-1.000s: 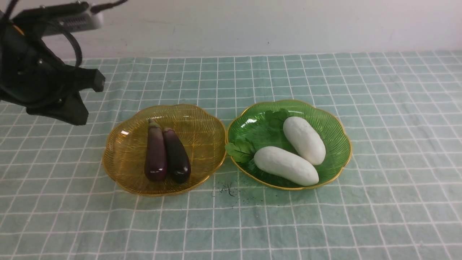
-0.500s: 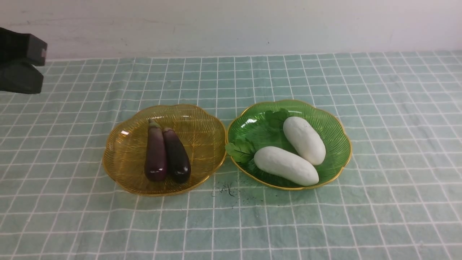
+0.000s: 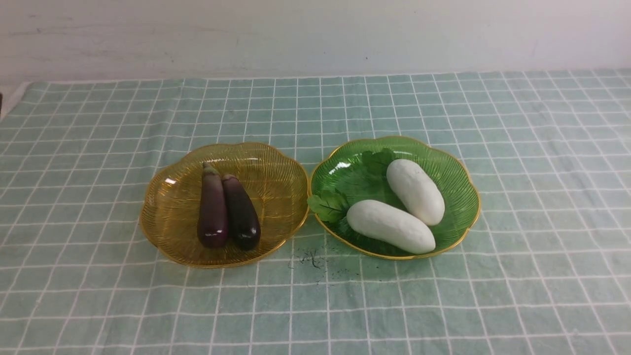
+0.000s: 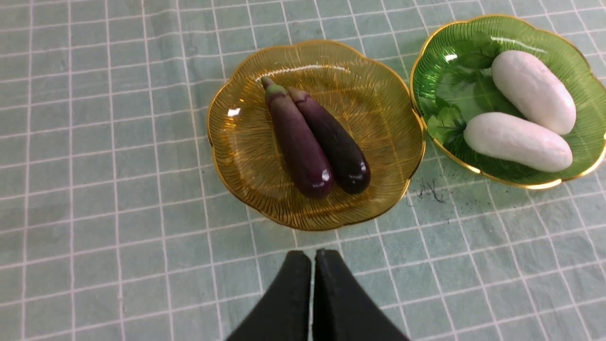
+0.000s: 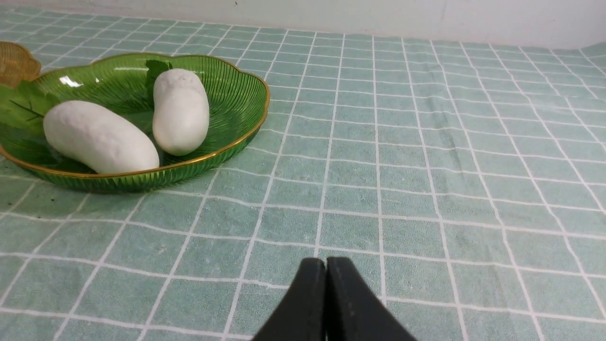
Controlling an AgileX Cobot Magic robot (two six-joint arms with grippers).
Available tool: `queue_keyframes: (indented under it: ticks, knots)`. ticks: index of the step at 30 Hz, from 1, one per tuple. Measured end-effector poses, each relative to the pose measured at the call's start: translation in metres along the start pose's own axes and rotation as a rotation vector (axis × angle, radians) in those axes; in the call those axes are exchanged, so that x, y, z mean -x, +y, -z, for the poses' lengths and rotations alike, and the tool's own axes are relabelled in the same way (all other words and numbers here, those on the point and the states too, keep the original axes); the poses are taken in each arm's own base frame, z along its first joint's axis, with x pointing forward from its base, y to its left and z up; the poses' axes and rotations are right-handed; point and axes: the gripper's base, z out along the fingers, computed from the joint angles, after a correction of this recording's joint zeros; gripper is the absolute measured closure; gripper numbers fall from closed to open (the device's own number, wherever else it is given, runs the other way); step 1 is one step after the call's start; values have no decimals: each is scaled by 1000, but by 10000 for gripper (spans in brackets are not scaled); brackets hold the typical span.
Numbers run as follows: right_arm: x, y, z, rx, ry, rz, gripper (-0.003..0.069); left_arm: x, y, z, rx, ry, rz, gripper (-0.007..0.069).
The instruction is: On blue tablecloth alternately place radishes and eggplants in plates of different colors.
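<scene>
Two dark purple eggplants (image 3: 213, 208) (image 3: 241, 212) lie side by side in the amber plate (image 3: 162, 217) on the blue tablecloth (image 3: 517, 148). Two white radishes (image 3: 415, 191) (image 3: 391, 226) with green leaves rest in the green plate (image 3: 456, 172) to its right. Neither arm shows in the front view. In the left wrist view my left gripper (image 4: 313, 258) is shut and empty, above the cloth just short of the amber plate (image 4: 236, 156). My right gripper (image 5: 326, 265) is shut and empty over bare cloth, well away from the green plate (image 5: 236, 90).
A white wall (image 3: 315, 34) runs behind the table's far edge. A small dark smudge (image 3: 310, 257) marks the cloth between the plates at the front. The cloth's left edge (image 3: 12, 98) shows at the far left.
The left arm, which hung over the table's far left, has drawn back leftward and out of the front view. The plates and vegetables have not moved.
</scene>
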Motion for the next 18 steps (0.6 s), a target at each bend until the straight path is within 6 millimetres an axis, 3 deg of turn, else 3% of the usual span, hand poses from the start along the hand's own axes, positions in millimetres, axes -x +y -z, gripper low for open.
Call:
queue_keyframes:
  ticks: [3, 7, 11, 18]
  knots:
    - [0, 0, 0, 0, 0, -2, 674, -26, -1, 2, -1, 19, -11, 632]
    - [0, 0, 0, 0, 0, -2, 674, -81, -8, -1, -52, 24, -14, 632]
    - [0, 0, 0, 0, 0, -2, 674, -124, -16, -7, -124, -143, -15, 632]
    - [0, 0, 0, 0, 0, -2, 674, -168, -7, -28, -61, -608, 41, 632]
